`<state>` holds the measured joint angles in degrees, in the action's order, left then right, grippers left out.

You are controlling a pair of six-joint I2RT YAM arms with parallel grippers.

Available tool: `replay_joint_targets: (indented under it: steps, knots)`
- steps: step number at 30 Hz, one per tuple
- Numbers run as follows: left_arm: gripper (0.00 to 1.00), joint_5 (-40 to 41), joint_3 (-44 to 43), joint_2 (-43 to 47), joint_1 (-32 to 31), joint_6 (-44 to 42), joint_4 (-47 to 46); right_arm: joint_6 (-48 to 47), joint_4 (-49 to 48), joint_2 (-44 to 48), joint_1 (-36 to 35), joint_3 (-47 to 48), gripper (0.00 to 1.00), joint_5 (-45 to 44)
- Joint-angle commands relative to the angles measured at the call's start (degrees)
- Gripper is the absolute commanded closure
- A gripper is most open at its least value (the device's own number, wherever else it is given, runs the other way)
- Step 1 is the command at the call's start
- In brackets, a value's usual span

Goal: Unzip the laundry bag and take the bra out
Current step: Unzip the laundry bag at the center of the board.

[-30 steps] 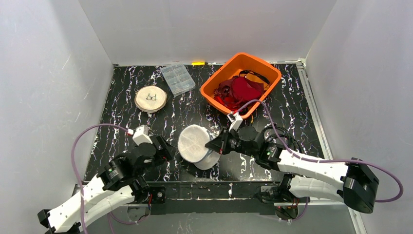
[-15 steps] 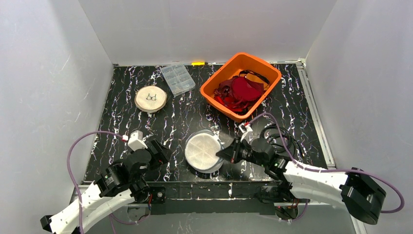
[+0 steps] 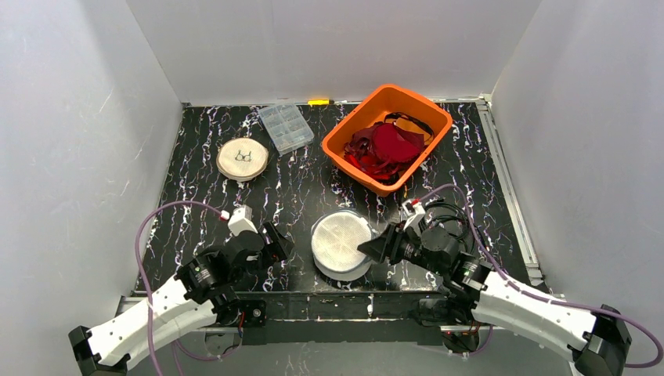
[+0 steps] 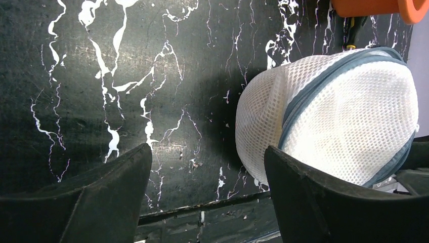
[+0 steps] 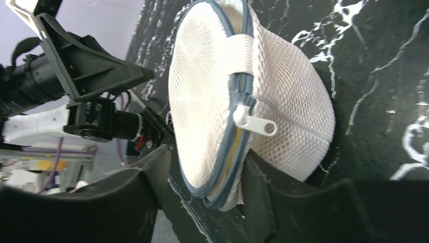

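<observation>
The laundry bag [image 3: 341,241] sits tilted on the tabletop [image 3: 297,188] close to its near edge, between the two tools. Bare tabletop lies open behind it as far as the orange bin [image 3: 350,120]. The right tool [image 5: 206,157] reaches leftward, low and nearly level, with its fingers open astride the bag's lower rim just below the zipper pull [image 5: 255,123]. The left tool [image 4: 207,152] hovers low just left of the bag, fingers apart and holding nothing.

Round white mesh laundry bag [image 3: 341,243], grey-zippered
</observation>
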<state>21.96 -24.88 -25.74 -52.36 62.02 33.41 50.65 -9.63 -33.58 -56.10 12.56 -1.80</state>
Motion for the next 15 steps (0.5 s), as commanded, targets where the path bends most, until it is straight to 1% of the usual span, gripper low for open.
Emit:
replay_joint_targets:
  steps: [1, 3, 7, 11, 15]
  knots:
    - [0.21, 0.0, -1.4, -0.5, -0.1, -1.0, -1.4, -7.3, 18.7, 3.2, 0.1, 9.2, 0.36, -4.2]
    - [0.21, 0.0, -1.5, 0.0, -0.2, -0.9, -0.8, -11.0, 25.4, 2.7, 0.1, 13.7, 0.32, -5.5]
    - [0.21, 0.5, -1.7, 1.4, -0.2, 0.1, 1.7, -17.1, 35.5, 0.5, 0.1, 22.7, 0.31, -9.5]
    - [0.21, 0.6, -1.4, 3.0, -0.1, 1.6, 4.2, -21.0, 38.4, -1.9, 0.1, 29.8, 0.31, -12.2]
    - [0.21, 1.2, -1.4, 4.2, -0.2, 2.8, 7.3, -26.6, 40.9, -9.8, -1.1, 36.7, 0.34, -12.4]
